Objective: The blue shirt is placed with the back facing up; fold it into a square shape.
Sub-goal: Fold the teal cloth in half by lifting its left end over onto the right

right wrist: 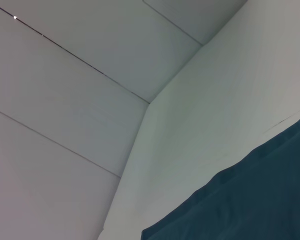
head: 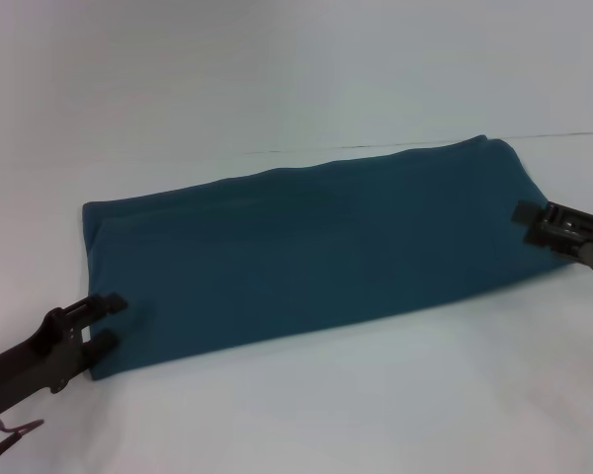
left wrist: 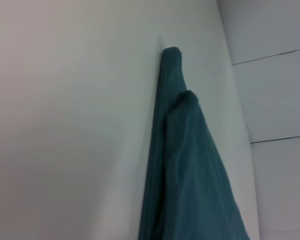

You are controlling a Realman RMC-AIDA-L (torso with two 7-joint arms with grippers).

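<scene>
The blue shirt lies on the white table, folded into a long band that runs from near left to far right, plain side up. My left gripper is open at the band's near left corner, with its two fingers reaching over the cloth's edge. My right gripper is at the band's right end, above its edge. The left wrist view shows the shirt edge-on as stacked layers. The right wrist view shows one corner of it.
The white table extends on all sides of the shirt. A thin seam runs across it just behind the band. A silver part of my left arm shows at the bottom left corner.
</scene>
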